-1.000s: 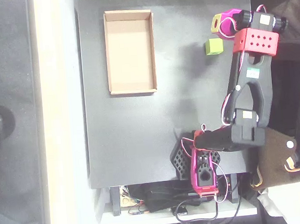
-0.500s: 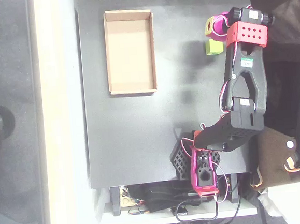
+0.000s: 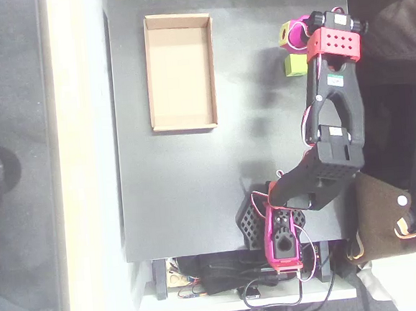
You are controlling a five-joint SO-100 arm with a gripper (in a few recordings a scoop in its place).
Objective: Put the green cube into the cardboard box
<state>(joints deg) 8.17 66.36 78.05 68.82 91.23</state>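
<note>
The green cube [image 3: 295, 64] lies on the black table near its upper right corner in the overhead view, its right side tucked under the arm's red wrist block. My magenta gripper [image 3: 288, 34] with its yellow face hovers just above the cube in the picture, apart from it or barely over it. From this angle the jaws' spacing does not show. The cardboard box [image 3: 180, 71] lies with nothing in it at the upper left of the table, well left of the cube and gripper.
The black table [image 3: 181, 186] is bare between box and cube. The arm's magenta base [image 3: 280, 232] and a bundle of cables sit at the table's lower edge. A pale strip runs along the left side, and brown fabric [image 3: 382, 214] lies off the right edge.
The arm has come down and swung slightly left in the picture, carrying the gripper from right of the cube to directly above it. The cube and box have not moved.
</note>
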